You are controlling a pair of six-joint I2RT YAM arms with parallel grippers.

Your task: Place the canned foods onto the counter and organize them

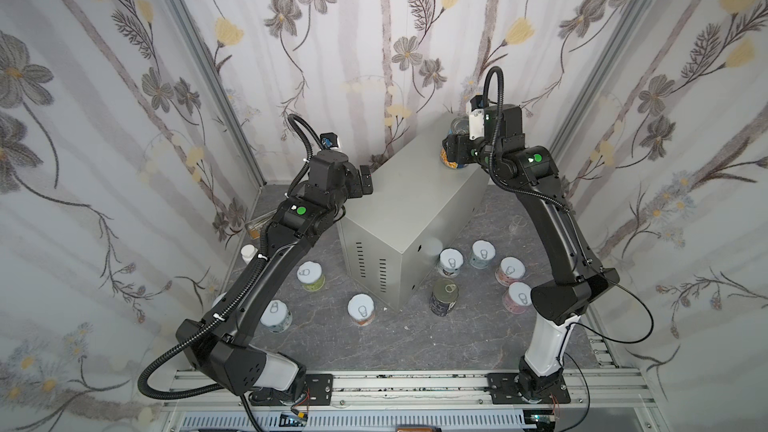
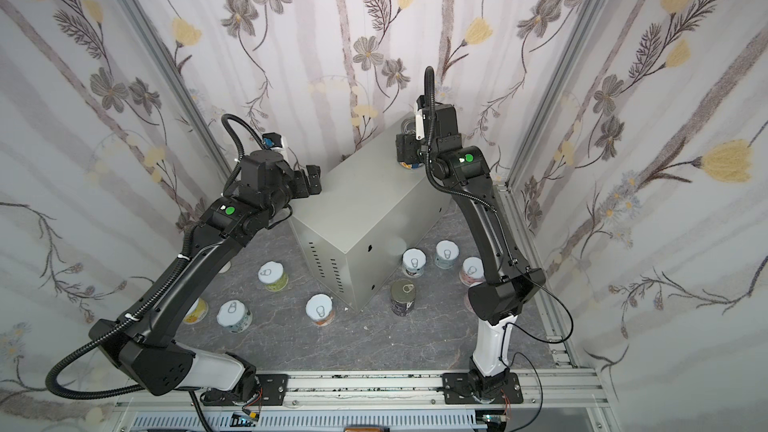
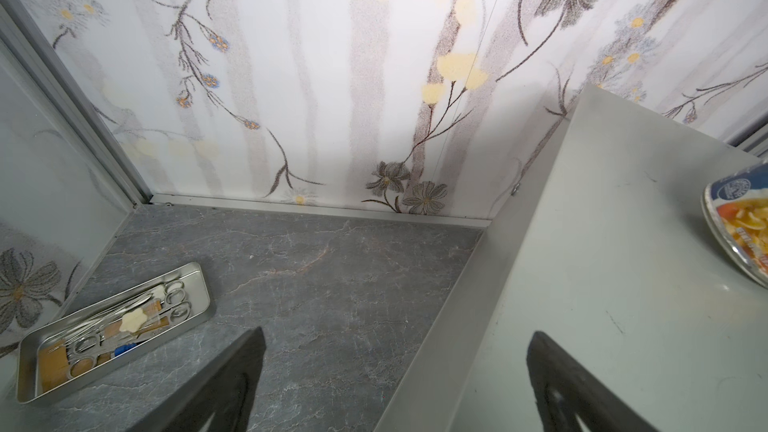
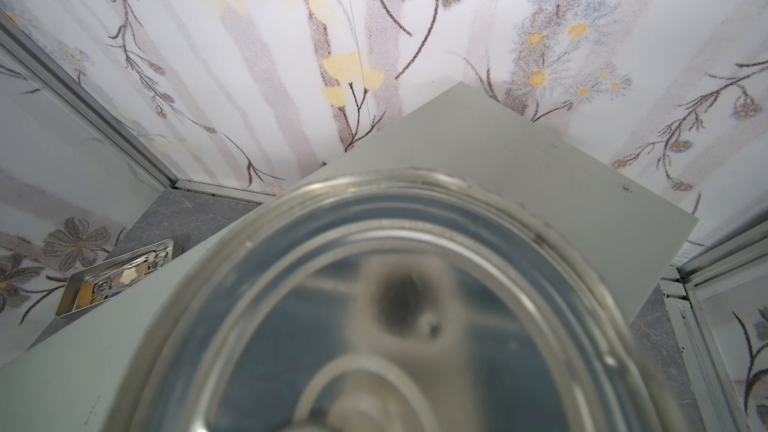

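**Floral-walled cell, marbled tabletop: blue tin at the box corner**

Top views: on the dark tabletop (image 1: 415, 338) stands the grey counter box (image 1: 415, 209). The right gripper (image 1: 453, 147) is closed on the blue tin (image 1: 451, 164) at the box's far right corner. Short cans (image 1: 360, 309) stand on the tabletop around the box.

Left wrist: the left gripper (image 3: 397, 334) is wide open and empty at the box's left edge. Whether the tin's base is seated is unclear.

Right wrist: the lid fills the view.

Advice: seat the tin flat and clear of the edges, then release. Leave space for rows.

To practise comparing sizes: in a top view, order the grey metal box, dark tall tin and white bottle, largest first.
Grey metal box
dark tall tin
white bottle, clearly the smallest
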